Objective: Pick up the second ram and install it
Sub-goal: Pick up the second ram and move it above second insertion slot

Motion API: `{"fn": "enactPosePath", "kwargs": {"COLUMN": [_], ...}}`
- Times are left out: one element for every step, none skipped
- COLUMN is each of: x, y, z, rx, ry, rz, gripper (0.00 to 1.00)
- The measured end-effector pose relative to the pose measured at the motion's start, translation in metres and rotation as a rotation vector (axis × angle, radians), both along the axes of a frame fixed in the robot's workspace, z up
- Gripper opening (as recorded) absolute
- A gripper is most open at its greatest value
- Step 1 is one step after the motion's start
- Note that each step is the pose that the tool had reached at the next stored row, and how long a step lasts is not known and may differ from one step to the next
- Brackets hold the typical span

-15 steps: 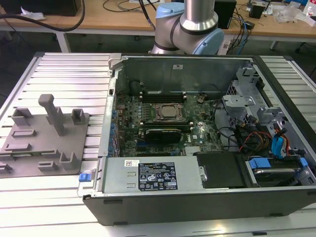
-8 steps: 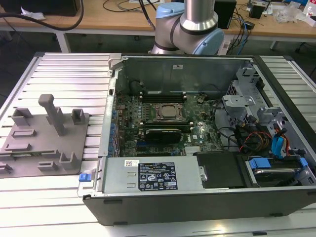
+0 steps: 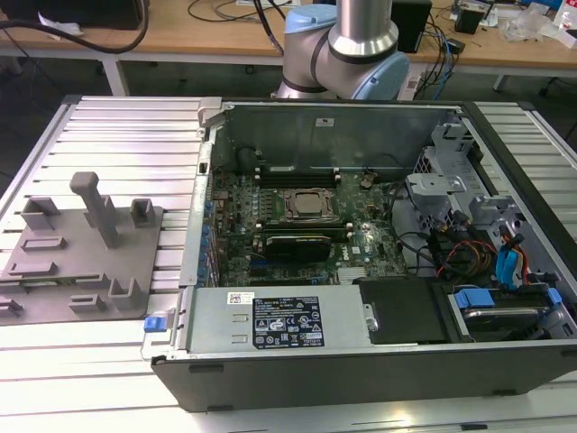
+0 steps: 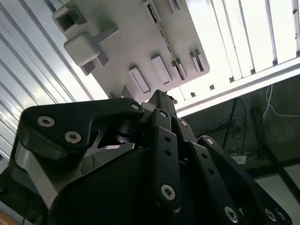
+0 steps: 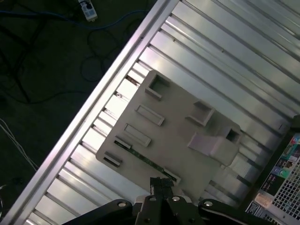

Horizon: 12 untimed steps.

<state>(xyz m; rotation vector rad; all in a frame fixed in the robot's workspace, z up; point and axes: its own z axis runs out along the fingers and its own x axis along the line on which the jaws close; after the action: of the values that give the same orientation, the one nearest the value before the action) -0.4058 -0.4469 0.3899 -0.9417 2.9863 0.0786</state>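
The second ram (image 5: 146, 160) is a thin green stick lying edge-up in a slot of the grey holder plate (image 5: 176, 129), which rests on the ribbed metal table. In the exterior view the ram (image 3: 41, 282) shows as a thin line near the plate's front edge, at that view's left. My gripper (image 5: 161, 182) hovers above the plate, its black fingers pressed together with nothing between them, tips high above the stick. In the second wrist view the gripper (image 4: 161, 96) points up at the same plate (image 4: 126, 42).
The open computer case (image 3: 361, 352) sits at the exterior view's right, with the motherboard, the processor socket (image 3: 305, 205) and long black memory slots (image 3: 297, 170) inside. A tall grey post (image 3: 97, 207) rises from the holder plate. Cables lie on the dark floor (image 5: 42, 61) beyond the table edge.
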Motion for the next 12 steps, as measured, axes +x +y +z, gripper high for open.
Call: {"fn": "enactPosePath", "kwargs": {"x": [0.0, 0.0, 0.0, 0.0, 0.0, 0.0, 0.0, 0.0, 0.0, 0.0, 0.0, 0.0], "y": [0.0, 0.0, 0.0, 0.0, 0.0, 0.0, 0.0, 0.0, 0.0, 0.0, 0.0, 0.0], "z": [0.0, 0.0, 0.0, 0.0, 0.0, 0.0, 0.0, 0.0, 0.0, 0.0, 0.0, 0.0], "rx": [0.0, 0.0, 0.0, 0.0, 0.0, 0.0, 0.0001, 0.0, 0.0, 0.0, 0.0, 0.0], "ry": [0.0, 0.0, 0.0, 0.0, 0.0, 0.0, 0.0, 0.0, 0.0, 0.0, 0.0, 0.0], "rz": [0.019, 0.03, 0.045, 0.058, 0.074, 0.089, 0.104, 0.12, 0.128, 0.14, 0.154, 0.173], "gripper": [0.11, 0.11, 0.11, 0.11, 0.11, 0.11, 0.11, 0.11, 0.11, 0.11, 0.11, 0.11]}}
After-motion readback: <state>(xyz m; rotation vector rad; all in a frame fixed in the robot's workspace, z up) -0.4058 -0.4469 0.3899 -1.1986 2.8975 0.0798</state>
